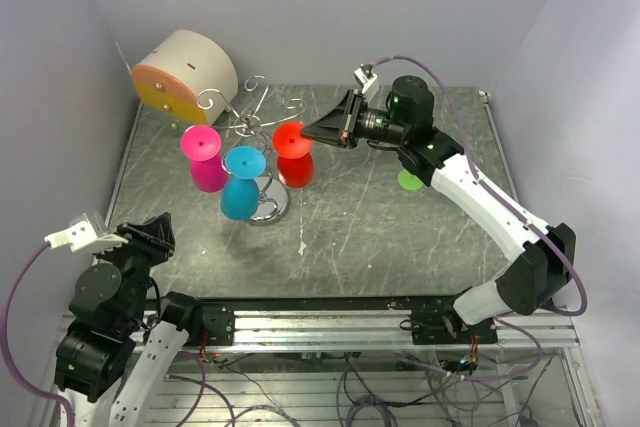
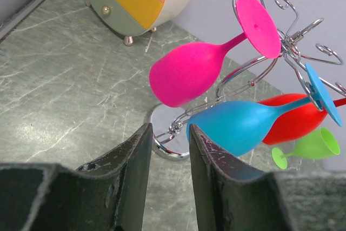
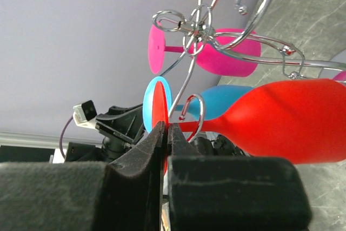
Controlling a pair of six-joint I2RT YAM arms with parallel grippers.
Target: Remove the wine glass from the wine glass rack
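The silver wire wine glass rack (image 1: 252, 113) stands at the back left of the table, and three wine glasses hang from it bowl-down: pink (image 1: 207, 165), blue (image 1: 240, 190) and red (image 1: 294, 159). My right gripper (image 1: 338, 130) reaches in from the right and is shut on the round foot of the red glass (image 3: 281, 120); in the right wrist view its fingers (image 3: 157, 150) pinch the thin red disc beside a wire hook. My left gripper (image 2: 169, 131) is open, raised at the near left, facing the rack's shiny base (image 2: 161, 118) with nothing between its jaws.
A beige cylinder with an orange face (image 1: 185, 72) stands behind the rack at the far left. A green wine glass (image 1: 410, 180) lies on the table under my right arm. Grey walls close in the table on three sides.
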